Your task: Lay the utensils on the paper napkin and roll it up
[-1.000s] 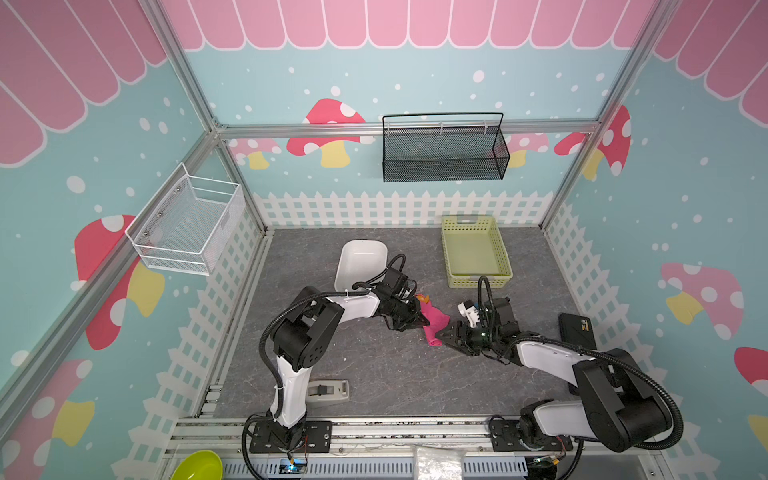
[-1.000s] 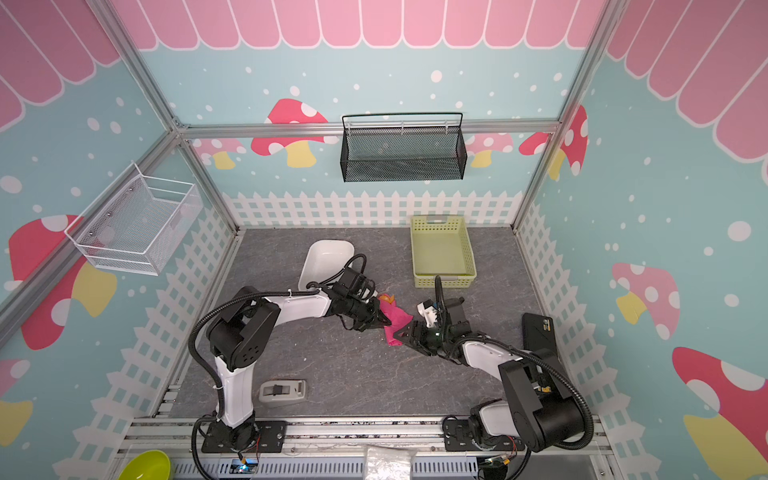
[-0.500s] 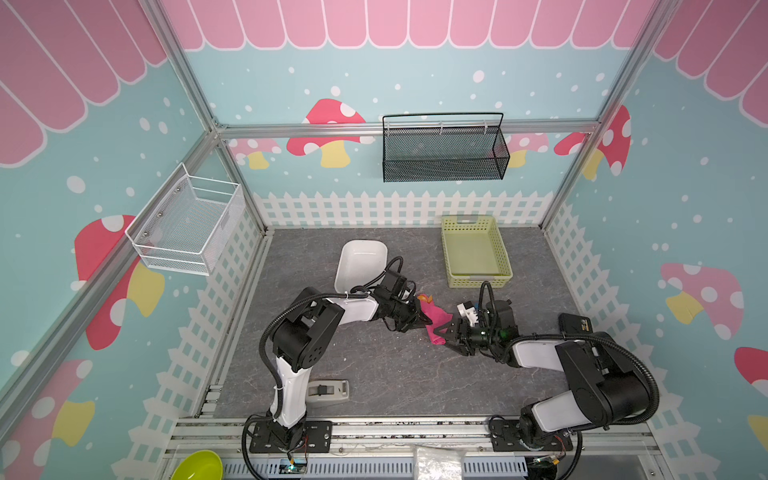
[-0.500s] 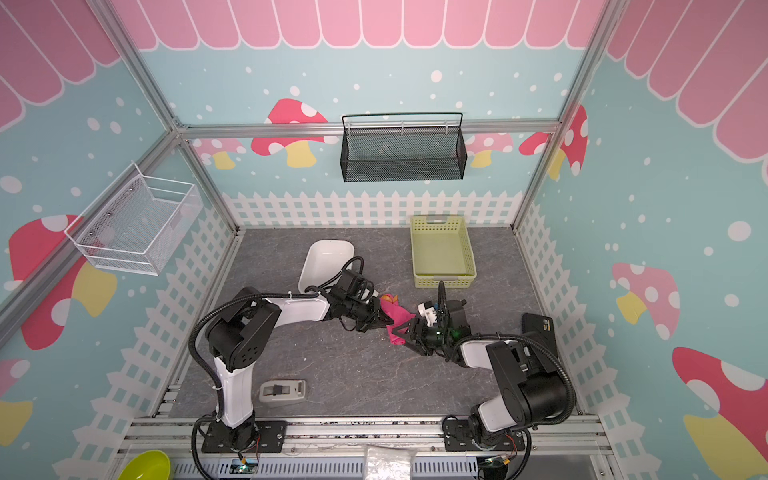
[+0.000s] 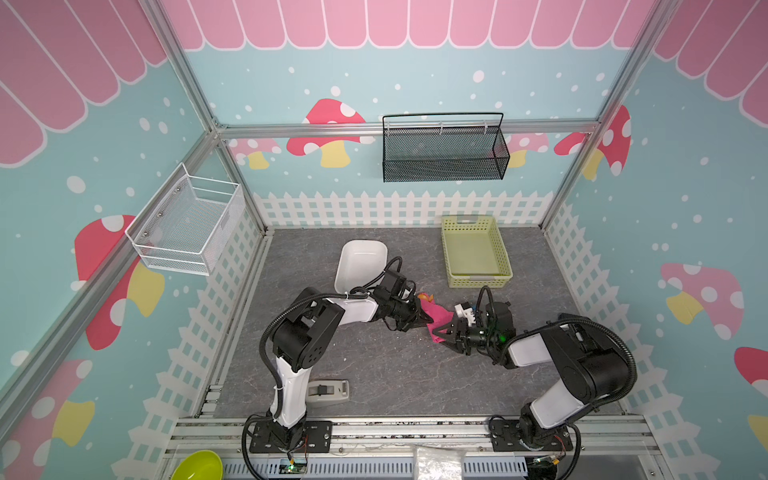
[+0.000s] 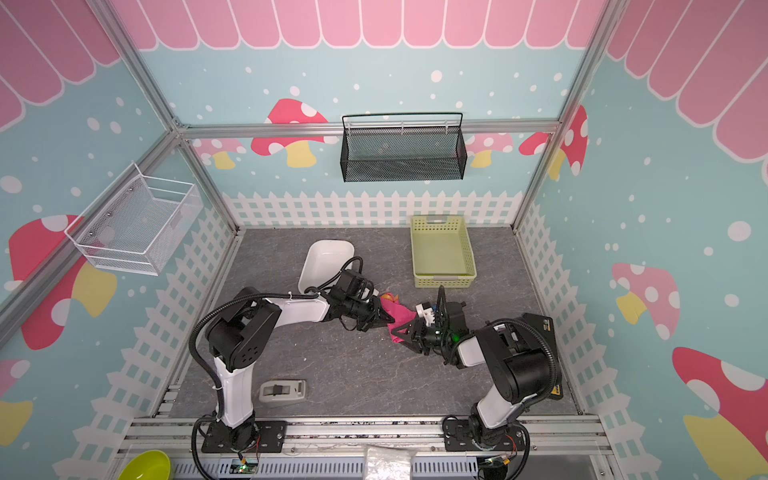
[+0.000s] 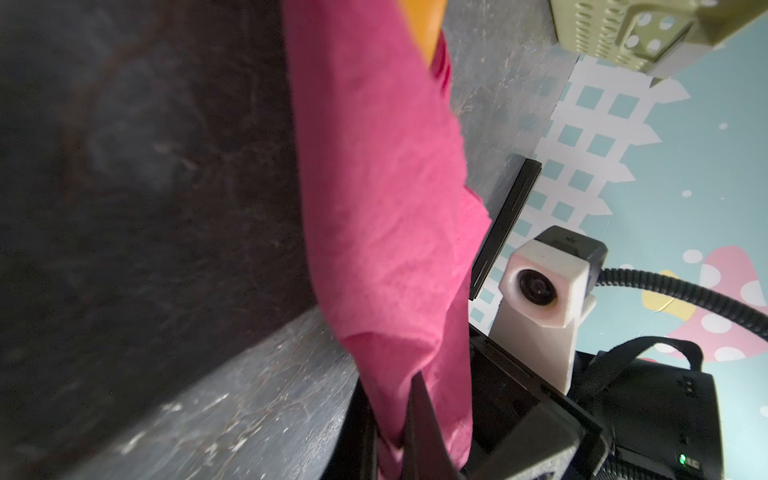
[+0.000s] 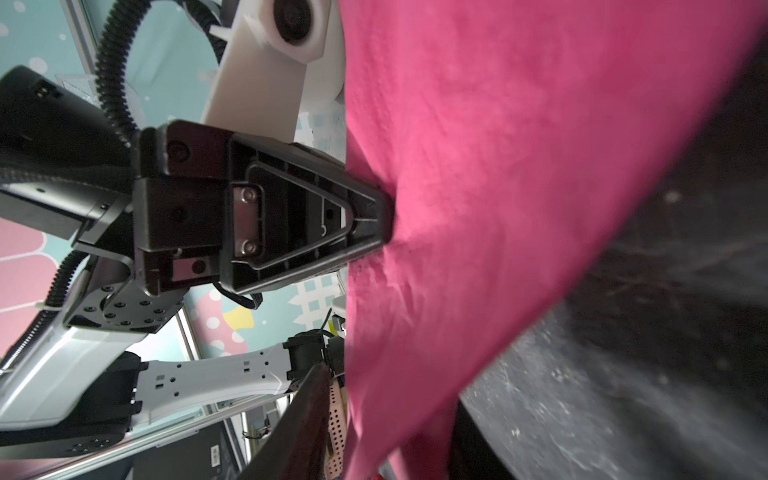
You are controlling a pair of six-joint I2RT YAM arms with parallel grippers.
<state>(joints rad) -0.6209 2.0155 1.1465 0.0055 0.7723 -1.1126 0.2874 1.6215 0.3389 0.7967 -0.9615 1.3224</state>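
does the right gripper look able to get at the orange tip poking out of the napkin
Probably not now: the right gripper straddles the paper napkin's near end; the orange tip pokes out at the far end, beside the left gripper.

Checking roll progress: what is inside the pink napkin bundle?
An orange utensil tip pokes out of the napkin at its far end. The rest is covered; whether both utensils are inside cannot be seen.

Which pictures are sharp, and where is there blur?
Both top views are sharp and evenly lit; in the left wrist view the napkin is soft, with a dark blurred area beside it; in the right wrist view the left pincer is crisp, but the napkin's edge and the table are smeared.
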